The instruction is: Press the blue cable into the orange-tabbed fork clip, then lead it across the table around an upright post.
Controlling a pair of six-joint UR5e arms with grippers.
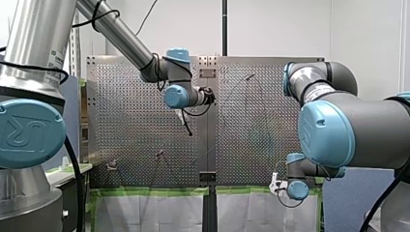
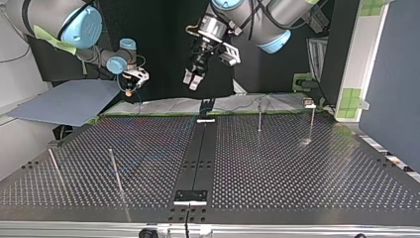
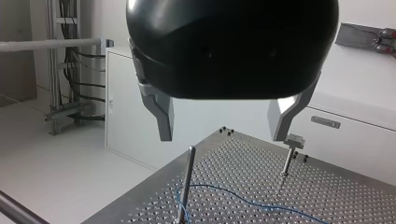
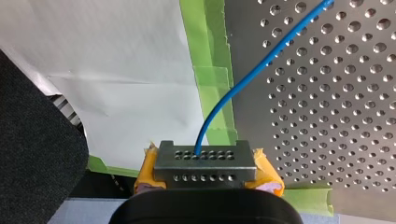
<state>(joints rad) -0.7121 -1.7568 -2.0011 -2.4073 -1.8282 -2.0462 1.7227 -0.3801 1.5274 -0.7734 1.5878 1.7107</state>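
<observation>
The perforated table takes up most of the room, a broad sheet of holed metal split down its middle by a black strip.

Seen from across the table, facing the arms, the closest things are two thin upright rods at the top view's left: an outer post and an inner post. Further back, at that view's right, stand a plain far post and a capped post with a small block on its top.

Past them the table's far edge is lined with green tape over white paper.

Just beyond that edge, at the top view's left, my right gripper hangs low. Its yellow pads are clenched on a grey metal block with holes, and the blue cable comes out between them, arcs over the green tape and runs onto the holed plate.

Higher up, near the middle of the far edge, is my left gripper. Its metal fingers are spread wide, with nothing between them.

In the left wrist view, the cable lies on the table below and ahead of that gripper. It bends close by the foot of a slim post. I cannot tell whether it touches the post.
</observation>
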